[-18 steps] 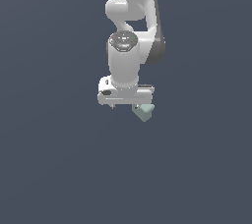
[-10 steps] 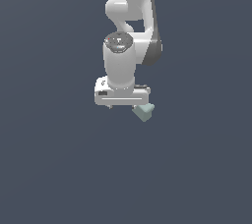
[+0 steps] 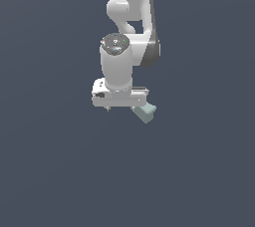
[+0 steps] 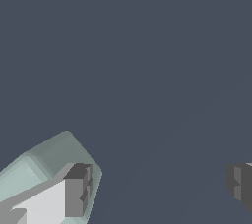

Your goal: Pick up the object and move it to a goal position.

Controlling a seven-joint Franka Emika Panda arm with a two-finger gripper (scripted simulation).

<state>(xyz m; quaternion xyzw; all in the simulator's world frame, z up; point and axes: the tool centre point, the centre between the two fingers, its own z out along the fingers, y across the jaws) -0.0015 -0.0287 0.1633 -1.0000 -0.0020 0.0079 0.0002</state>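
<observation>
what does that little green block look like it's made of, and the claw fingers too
The green block: pale mint, flat matte faces with slightly see-through edges, perhaps plastic or frosted resin; a render leaves it open. The claw fingers: white bodies with dull grey pads, looking like painted metal with rubber tips.

The white Panda arm is seen from above against a plain dark slate ground. The gripper is pointed downward, and the mint-green object is partly hidden beneath its end toward the exterior view's right.
</observation>
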